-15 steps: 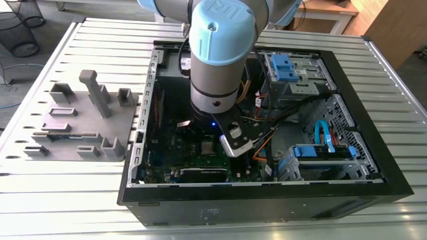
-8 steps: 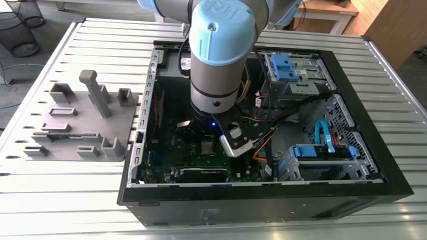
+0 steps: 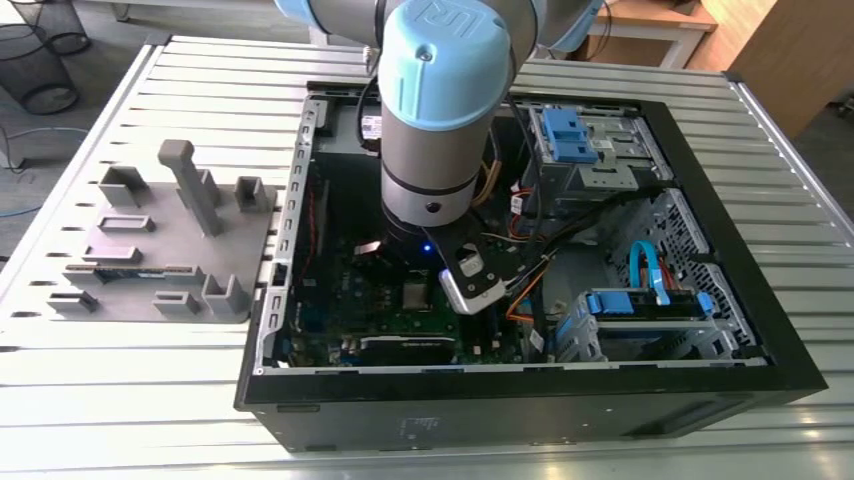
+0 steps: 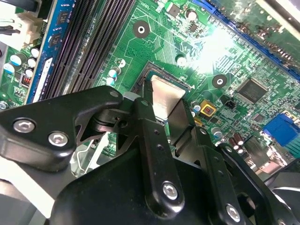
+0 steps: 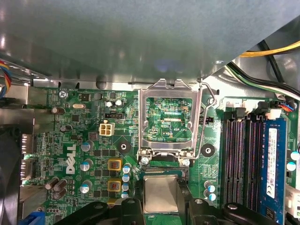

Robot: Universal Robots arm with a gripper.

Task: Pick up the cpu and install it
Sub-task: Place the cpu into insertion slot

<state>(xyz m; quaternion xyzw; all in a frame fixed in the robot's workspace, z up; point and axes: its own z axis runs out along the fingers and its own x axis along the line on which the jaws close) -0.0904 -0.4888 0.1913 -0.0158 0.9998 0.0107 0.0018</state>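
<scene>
The cpu (image 4: pixel 164 91) is a small flat silver square, seen in both wrist views, cpu (image 5: pixel 161 193). My gripper (image 4: pixel 164 107) is shut on it, one black finger (image 4: pixel 146 123) on each side, and the gripper (image 5: pixel 161 199) holds it level just over the dark socket (image 5: pixel 161 174) on the green motherboard (image 5: pixel 79 140). The silver hinged socket frame (image 5: pixel 171 117) is swung open, standing up beyond the socket, with its wire lever (image 5: pixel 208 101) raised. In the exterior view the arm (image 3: pixel 434 150) reaches straight down into the open computer case (image 3: pixel 534 390), hiding the fingers.
Black memory slots (image 5: pixel 243 154) and a blue memory stick (image 5: pixel 272 157) run beside the socket. Cables (image 5: pixel 262 79) cross near the case wall. Drive cages with blue clips (image 3: pixel 574 135) and a blue cable (image 3: pixel 647 265) fill the exterior view's right. A grey fixture tray (image 3: pixel 147 250) lies left of the case.
</scene>
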